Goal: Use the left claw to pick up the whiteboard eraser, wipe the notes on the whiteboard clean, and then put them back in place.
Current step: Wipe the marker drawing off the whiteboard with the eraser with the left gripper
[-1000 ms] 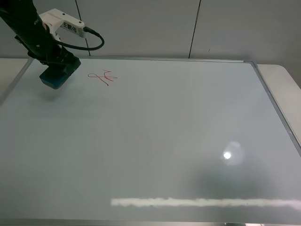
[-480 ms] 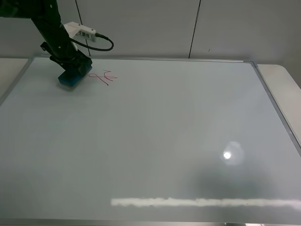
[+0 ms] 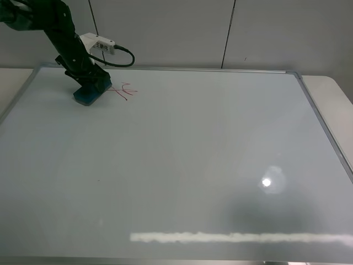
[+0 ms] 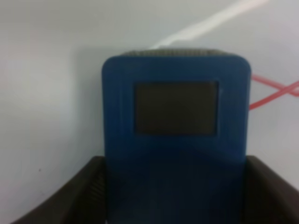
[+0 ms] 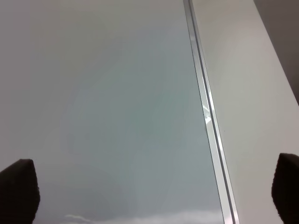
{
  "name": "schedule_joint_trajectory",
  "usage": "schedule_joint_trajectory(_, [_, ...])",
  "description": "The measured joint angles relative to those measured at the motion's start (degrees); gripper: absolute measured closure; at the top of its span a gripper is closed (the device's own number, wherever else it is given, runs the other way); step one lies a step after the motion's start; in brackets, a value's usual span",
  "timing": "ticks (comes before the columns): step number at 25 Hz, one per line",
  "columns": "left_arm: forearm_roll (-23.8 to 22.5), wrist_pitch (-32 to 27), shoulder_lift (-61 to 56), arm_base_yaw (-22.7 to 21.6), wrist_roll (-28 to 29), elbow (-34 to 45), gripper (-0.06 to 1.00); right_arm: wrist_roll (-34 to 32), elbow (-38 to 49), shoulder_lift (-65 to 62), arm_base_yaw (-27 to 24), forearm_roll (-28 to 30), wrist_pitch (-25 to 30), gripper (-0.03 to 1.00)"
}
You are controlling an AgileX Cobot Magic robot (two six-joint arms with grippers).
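The whiteboard (image 3: 182, 165) fills most of the exterior view. The red notes (image 3: 124, 90) sit near its far left corner. My left gripper (image 3: 91, 88) is shut on the teal-blue whiteboard eraser (image 3: 86, 97), which rests on the board just left of the notes. In the left wrist view the eraser (image 4: 176, 140) sits between both dark fingers (image 4: 70, 196), with red lines of the notes (image 4: 273, 93) at its side. My right gripper (image 5: 154, 186) is open above the board's right edge; only its fingertips (image 5: 18, 186) show.
The board's silver frame (image 5: 205, 116) runs along the right side, with the pale table (image 5: 252, 93) beyond it. A grey panelled wall (image 3: 220, 33) stands behind the board. Light glare (image 3: 267, 181) shows on the near right.
My left arm has carried the eraser to the right, and lowered it onto the board right beside the notes.
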State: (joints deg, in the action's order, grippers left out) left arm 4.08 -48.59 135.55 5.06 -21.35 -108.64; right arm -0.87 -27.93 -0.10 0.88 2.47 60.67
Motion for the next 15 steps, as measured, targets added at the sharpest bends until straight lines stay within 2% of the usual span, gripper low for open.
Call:
schedule_joint_trajectory(5, [7.41, 0.14, 0.84, 2.86, -2.66, -0.46, 0.39, 0.0, 0.0, 0.0, 0.0, 0.0, 0.0, -0.03])
schedule_joint_trajectory(13, [9.34, 0.95, 1.34, 13.46, -2.81, -0.5, 0.39, 0.0, 0.0, 0.0, 0.0, 0.0, 0.0, -0.03])
schedule_joint_trajectory(15, [9.64, 1.73, 1.6, 14.84, -2.55, -0.5, 0.39, 0.0, 0.0, 0.0, 0.0, 0.0, 0.0, -0.03])
